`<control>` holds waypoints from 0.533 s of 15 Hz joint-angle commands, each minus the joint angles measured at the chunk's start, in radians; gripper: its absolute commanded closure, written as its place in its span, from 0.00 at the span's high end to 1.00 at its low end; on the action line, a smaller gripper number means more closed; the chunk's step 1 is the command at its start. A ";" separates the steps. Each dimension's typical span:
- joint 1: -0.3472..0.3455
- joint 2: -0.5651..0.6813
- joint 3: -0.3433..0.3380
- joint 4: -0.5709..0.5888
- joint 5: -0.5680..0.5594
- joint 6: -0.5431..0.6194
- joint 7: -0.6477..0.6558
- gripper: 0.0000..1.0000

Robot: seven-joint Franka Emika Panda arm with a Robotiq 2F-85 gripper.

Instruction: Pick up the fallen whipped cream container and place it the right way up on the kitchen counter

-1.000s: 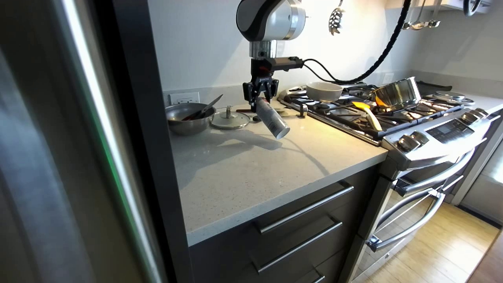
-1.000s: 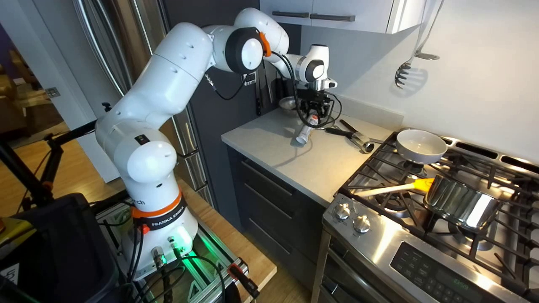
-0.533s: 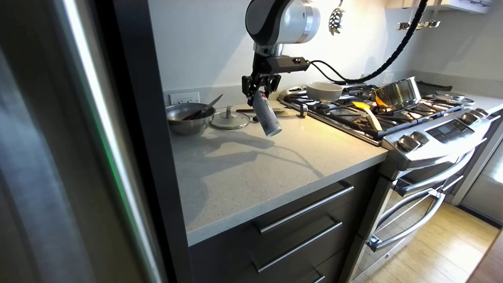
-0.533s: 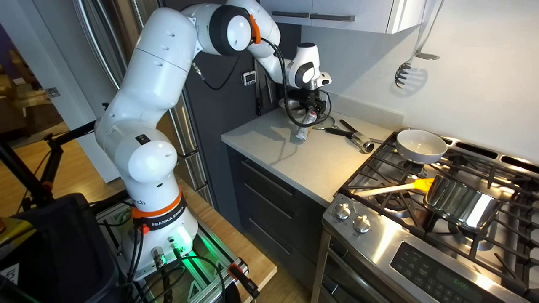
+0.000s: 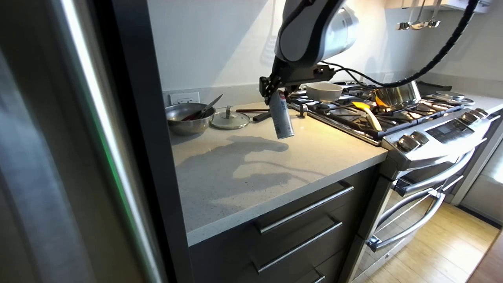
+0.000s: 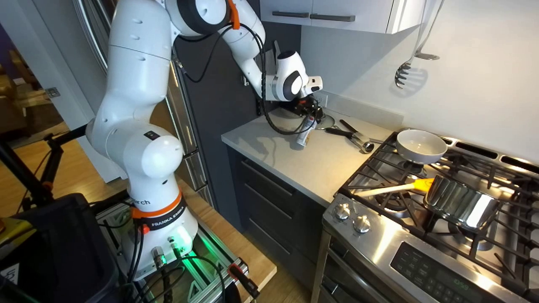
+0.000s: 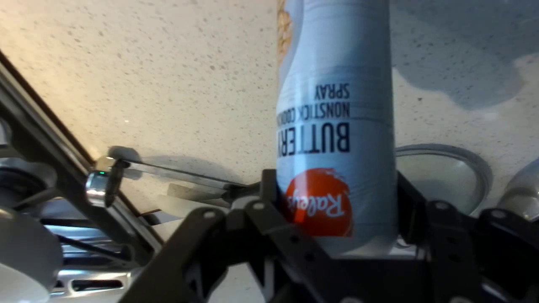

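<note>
On the stove [image 6: 381, 246], a white bowl [image 6: 421, 147] stands near a back corner; a yellow-headed spatula [image 6: 393, 188] lies near a front corner, beside a steel pot [image 6: 461, 204].

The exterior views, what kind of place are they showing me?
A kitchen, quite possibly in a home, though that can't be settled from here. What shows it: a gas stove, a metal pot on top of it, and a light counter right beside the stove.

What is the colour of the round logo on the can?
The logo is orange-red; it shows best in the wrist view.
</note>
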 commanded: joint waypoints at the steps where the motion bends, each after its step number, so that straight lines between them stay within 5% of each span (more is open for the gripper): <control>1: 0.219 -0.049 -0.272 -0.121 -0.171 0.104 0.261 0.38; 5: 0.432 0.003 -0.511 -0.152 -0.199 0.176 0.424 0.38; 8: 0.501 0.027 -0.567 -0.182 -0.174 0.218 0.464 0.38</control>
